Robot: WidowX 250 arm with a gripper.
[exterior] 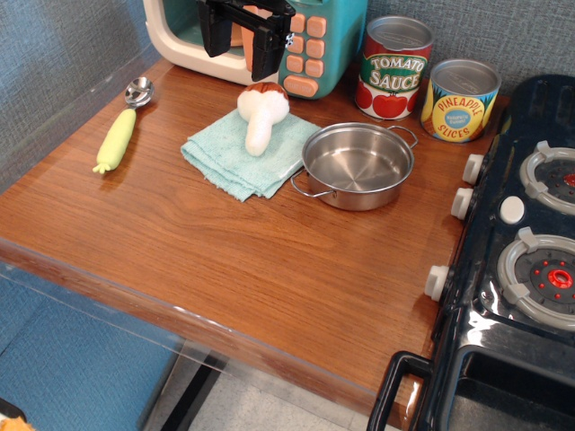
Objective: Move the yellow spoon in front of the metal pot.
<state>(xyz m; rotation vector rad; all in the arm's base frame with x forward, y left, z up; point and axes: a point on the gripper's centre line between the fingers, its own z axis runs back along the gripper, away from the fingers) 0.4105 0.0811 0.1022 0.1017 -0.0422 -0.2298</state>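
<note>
Looking across the brown wooden table [269, 269], we see the shiny round metal pot [358, 164], then the yellow plastic spoon [120, 133] lying far left. Our black claw [243, 36] hangs behind, empty and spread. Its round handle might roll away when pinched.
</note>
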